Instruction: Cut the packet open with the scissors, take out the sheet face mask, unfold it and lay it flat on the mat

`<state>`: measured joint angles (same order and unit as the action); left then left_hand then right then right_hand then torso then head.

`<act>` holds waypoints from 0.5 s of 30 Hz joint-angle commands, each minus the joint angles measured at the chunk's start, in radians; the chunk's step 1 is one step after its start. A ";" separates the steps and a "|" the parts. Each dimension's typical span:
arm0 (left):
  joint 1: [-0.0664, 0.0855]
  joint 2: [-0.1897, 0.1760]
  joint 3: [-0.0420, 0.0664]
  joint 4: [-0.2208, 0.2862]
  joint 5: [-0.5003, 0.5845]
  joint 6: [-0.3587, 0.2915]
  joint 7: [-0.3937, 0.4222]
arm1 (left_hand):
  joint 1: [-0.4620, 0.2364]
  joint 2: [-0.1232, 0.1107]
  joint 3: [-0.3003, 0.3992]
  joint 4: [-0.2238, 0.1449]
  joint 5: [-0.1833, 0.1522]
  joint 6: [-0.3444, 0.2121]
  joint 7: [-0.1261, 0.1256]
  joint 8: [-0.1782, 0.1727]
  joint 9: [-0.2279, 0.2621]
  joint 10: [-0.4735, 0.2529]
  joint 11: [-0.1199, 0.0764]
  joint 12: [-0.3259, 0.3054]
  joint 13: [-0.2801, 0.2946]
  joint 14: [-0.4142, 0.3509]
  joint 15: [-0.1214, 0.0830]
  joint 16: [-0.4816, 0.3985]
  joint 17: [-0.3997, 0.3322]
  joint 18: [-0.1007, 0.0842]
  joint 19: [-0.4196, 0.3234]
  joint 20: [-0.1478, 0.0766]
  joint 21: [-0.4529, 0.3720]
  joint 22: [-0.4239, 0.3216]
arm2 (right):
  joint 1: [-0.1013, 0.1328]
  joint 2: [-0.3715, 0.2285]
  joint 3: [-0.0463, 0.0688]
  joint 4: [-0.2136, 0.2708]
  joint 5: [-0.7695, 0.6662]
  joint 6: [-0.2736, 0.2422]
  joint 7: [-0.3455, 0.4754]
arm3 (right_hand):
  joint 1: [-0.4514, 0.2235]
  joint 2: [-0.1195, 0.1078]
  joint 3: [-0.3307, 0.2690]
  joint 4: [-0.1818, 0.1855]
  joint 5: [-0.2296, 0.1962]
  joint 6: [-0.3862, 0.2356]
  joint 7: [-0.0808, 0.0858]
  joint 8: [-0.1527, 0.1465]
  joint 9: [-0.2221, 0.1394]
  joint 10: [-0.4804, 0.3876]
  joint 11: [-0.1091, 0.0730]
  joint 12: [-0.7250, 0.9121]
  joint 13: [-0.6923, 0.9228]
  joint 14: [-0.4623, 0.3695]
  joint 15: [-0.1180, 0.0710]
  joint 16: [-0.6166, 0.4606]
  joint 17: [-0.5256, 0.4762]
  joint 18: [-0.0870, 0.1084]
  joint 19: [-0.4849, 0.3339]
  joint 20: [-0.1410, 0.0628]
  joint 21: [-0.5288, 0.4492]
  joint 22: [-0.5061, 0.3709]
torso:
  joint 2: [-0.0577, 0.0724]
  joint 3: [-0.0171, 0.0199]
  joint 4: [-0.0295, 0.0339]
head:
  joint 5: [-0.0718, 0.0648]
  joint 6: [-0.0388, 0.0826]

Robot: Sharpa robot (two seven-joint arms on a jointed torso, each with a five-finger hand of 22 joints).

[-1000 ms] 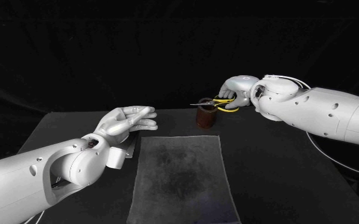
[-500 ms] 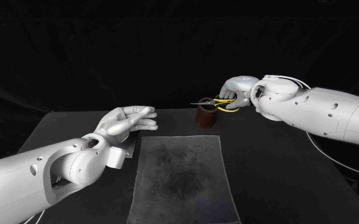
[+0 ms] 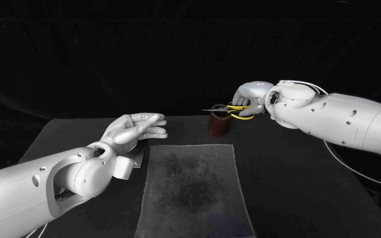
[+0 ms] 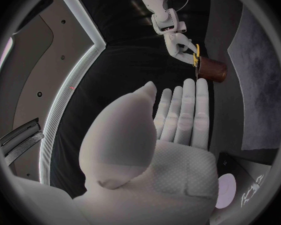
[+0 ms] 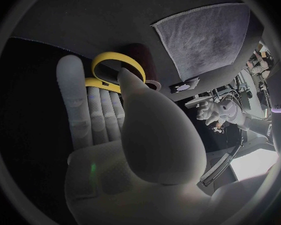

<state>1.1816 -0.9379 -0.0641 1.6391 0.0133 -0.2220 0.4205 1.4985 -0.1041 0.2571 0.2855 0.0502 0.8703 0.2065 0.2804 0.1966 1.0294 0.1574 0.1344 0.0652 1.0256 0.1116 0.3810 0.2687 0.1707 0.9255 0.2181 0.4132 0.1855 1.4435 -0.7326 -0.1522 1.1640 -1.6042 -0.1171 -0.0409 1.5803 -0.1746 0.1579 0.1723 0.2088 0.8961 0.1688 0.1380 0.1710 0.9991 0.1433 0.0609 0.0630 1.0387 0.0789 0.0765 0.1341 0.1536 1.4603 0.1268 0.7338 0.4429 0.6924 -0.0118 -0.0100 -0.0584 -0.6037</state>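
One brown cup [image 3: 219, 125] stands below scissors [image 3: 235, 107] (right hand [image 3: 250, 96] grips them).

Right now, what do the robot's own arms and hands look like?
The left arm and right arm are smooth, rounded white shells with small dark round holes. The left hand and right hand are silver, many-fingered. A thin white cable loops above the right wrist.

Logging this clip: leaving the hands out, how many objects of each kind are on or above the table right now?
scissors, yellow handles: 1
cup, brown: 1
mat, grey: 1
packet, dark, lying by the left hand: 1
Total: 4
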 commanded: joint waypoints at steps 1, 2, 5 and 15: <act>0.002 0.002 0.001 0.000 -0.005 0.021 0.005 | -0.001 -0.005 0.003 -0.001 0.000 0.002 0.008 -0.006 -0.001 0.005 0.005 -0.003 -0.001 -0.008 0.001 -0.003 0.001 0.010 -0.007 0.001 -0.003 -0.001 | 0.000 0.003 0.000 -0.004 -0.022 0.014 -0.009 | -0.003 0.007 0.007 0.000 -0.004 0.007 0.003 0.005 0.001 0.009 -0.002 0.005 0.001 0.010 0.000 0.005 -0.002 -0.004 0.017 -0.002 0.007 0.002 | 0.001 -0.0002 0.0000 | 0.000 0.000; 0.002 0.003 0.001 0.000 -0.005 0.021 0.005 | -0.001 -0.005 0.003 -0.001 0.000 0.002 0.008 -0.006 -0.001 0.005 0.005 -0.003 -0.001 -0.008 0.001 -0.003 0.001 0.010 -0.007 0.001 -0.003 -0.001 | 0.000 0.003 0.000 -0.005 -0.023 0.013 -0.009 | -0.004 0.007 0.011 -0.002 -0.004 0.007 0.004 0.005 0.000 0.013 -0.003 0.006 0.001 0.012 -0.001 0.005 -0.002 -0.004 0.017 -0.002 0.007 0.001 | 0.001 0.0001 0.0004 | -0.001 -0.001; 0.002 0.003 0.001 -0.001 -0.005 0.022 0.005 | -0.001 -0.005 0.003 -0.001 0.000 0.002 0.008 -0.006 -0.001 0.005 0.005 -0.003 -0.001 -0.008 0.001 -0.003 0.001 0.010 -0.007 0.001 -0.003 -0.001 | 0.000 0.005 0.000 -0.007 -0.025 0.013 -0.011 | -0.007 0.006 0.018 -0.005 -0.004 0.008 0.005 0.004 0.000 0.020 -0.006 0.006 0.001 0.017 -0.003 0.005 -0.003 -0.004 0.016 -0.003 0.010 0.005 | 0.001 -0.0003 0.0006 | -0.001 -0.002; 0.002 0.003 0.001 -0.002 -0.005 0.023 0.004 | -0.001 -0.005 0.003 -0.001 0.000 0.002 0.008 -0.006 -0.001 0.005 0.005 -0.003 -0.001 -0.008 0.001 -0.003 0.001 0.010 -0.007 0.001 -0.003 -0.001 | 0.000 0.009 0.000 -0.009 -0.039 0.027 -0.019 | -0.013 0.003 0.037 -0.013 -0.003 0.011 0.008 0.005 -0.001 0.034 -0.009 0.005 0.000 0.030 -0.005 0.007 -0.004 -0.005 0.018 -0.004 0.024 0.021 | 0.002 0.0003 0.0011 | -0.002 -0.008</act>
<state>1.1817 -0.9366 -0.0641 1.6366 0.0133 -0.2200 0.4190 1.4985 -0.1041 0.2570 0.2855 0.0501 0.8704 0.2063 0.2804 0.1967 1.0294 0.1574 0.1344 0.0652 1.0256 0.1116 0.3810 0.2686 0.1701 0.9255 0.2181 0.4132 0.1855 1.4433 -0.7250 -0.1525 1.1556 -1.6184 -0.1100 -0.0470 1.5766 -0.1711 0.1907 0.1584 0.2087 0.9046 0.1744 0.1378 0.1700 1.0276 0.1324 0.0609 0.0627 1.0597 0.0745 0.0804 0.1304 0.1532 1.4588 0.1255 0.7543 0.4646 0.6941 -0.0122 -0.0090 -0.0589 -0.6107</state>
